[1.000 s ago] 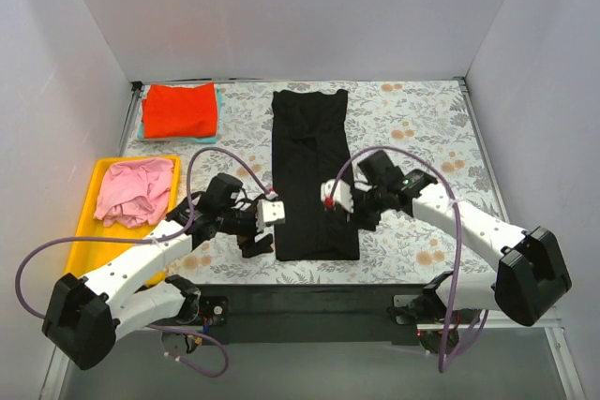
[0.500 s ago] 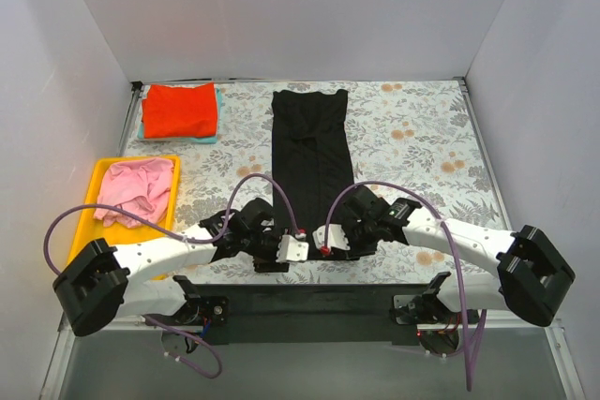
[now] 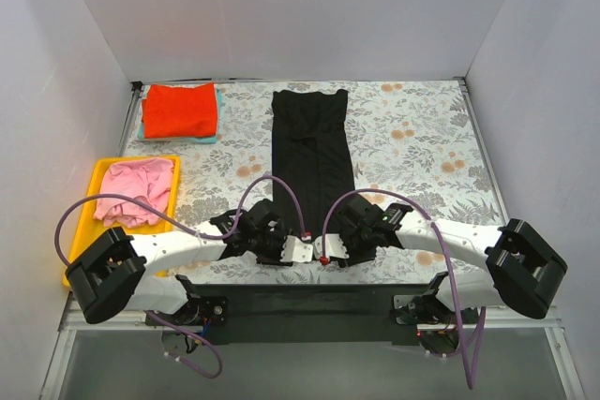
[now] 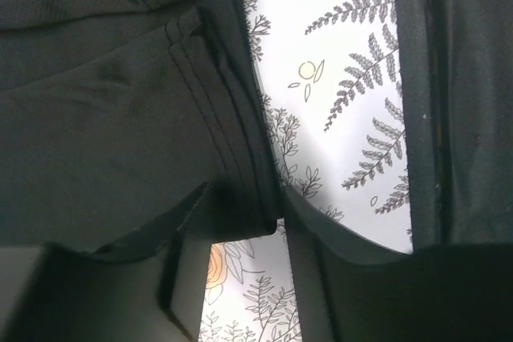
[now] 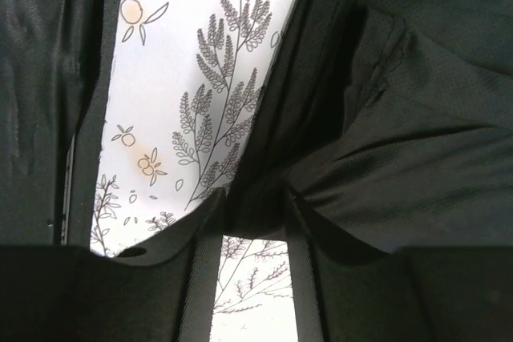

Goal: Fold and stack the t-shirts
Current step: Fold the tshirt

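The black t-shirt (image 3: 312, 152) lies as a long narrow strip down the middle of the table, folded lengthwise. My left gripper (image 3: 292, 252) and right gripper (image 3: 330, 252) sit close together at its near end. In the left wrist view my gripper (image 4: 244, 238) has the hemmed corner of the black t-shirt (image 4: 96, 118) between its fingertips. In the right wrist view my gripper (image 5: 255, 222) is still closing on the black t-shirt (image 5: 433, 118), with wrinkles running out from the fingertips. The folded red-orange t-shirt (image 3: 180, 110) rests on the teal t-shirt (image 3: 178, 140) at the far left. The pink t-shirt (image 3: 136, 189) lies crumpled.
The yellow tray (image 3: 98, 170) holding the pink t-shirt stands at the left edge. The floral table cloth (image 3: 412, 138) covers the table. White walls close in the far side and both sides. The arms' base bar runs along the near edge.
Both grippers lowered to the table at the shirt's near end, closing as they went. In the last half second they barely shifted.
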